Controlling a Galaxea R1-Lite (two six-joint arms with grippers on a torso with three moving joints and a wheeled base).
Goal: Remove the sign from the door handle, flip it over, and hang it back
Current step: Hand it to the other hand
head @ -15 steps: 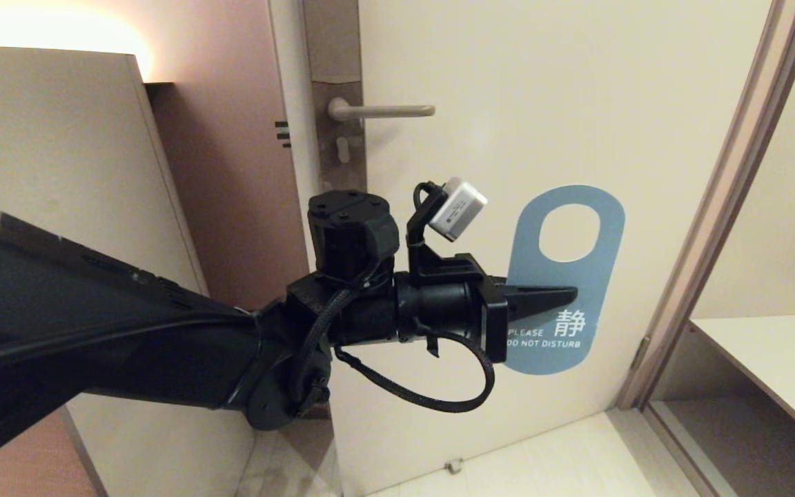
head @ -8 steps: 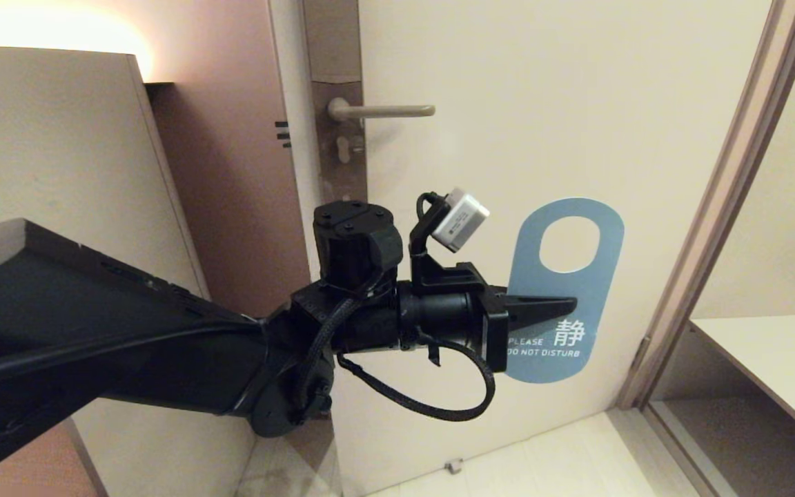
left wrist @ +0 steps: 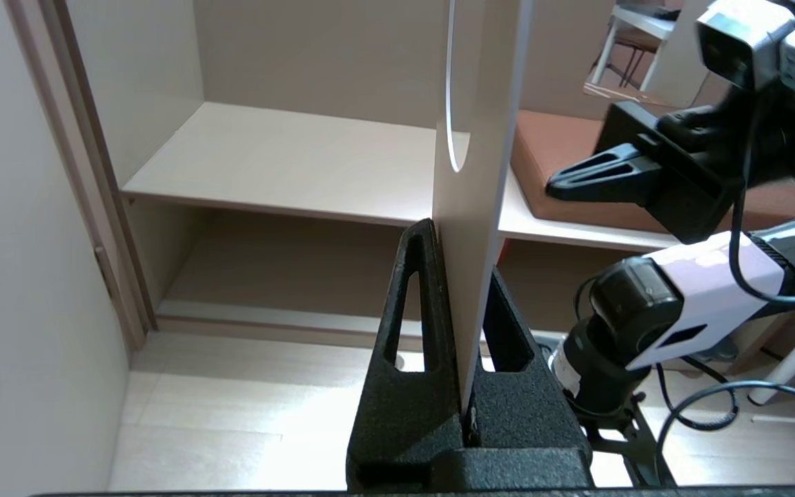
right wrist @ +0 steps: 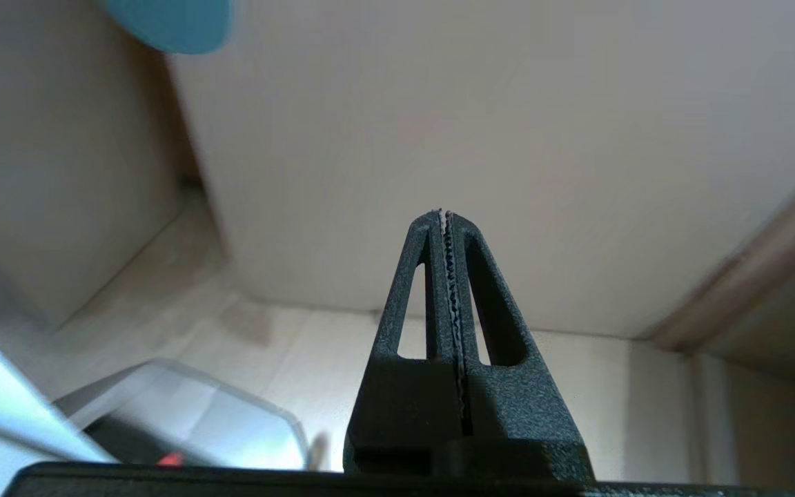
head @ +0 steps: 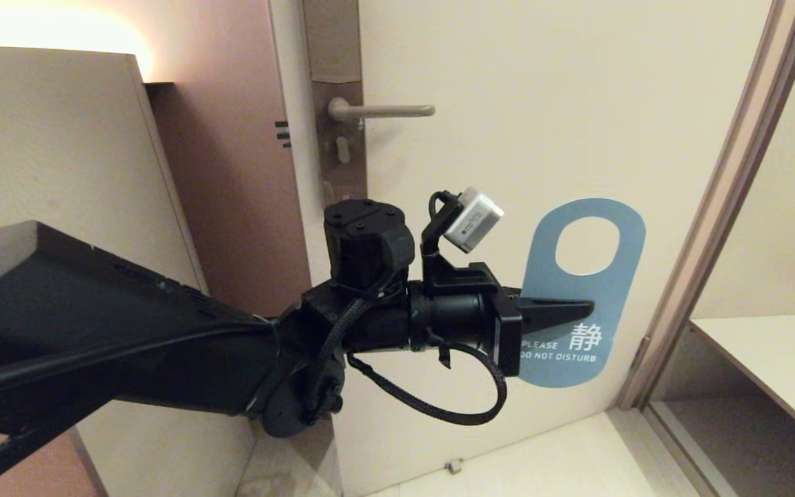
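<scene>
Teal-blue sign (head: 580, 304) reads "PLEASE DO NOT DISTURB".

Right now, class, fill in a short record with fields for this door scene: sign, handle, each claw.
sign: blue face toward the head camera, off the lever, held upright in front of the door
door handle: lever bare, above and left of the sign
left claw: shut on the sign's lower half
right claw: shut, empty

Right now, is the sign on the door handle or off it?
Off. The left claw holds the sign below the bare door handle.
</scene>
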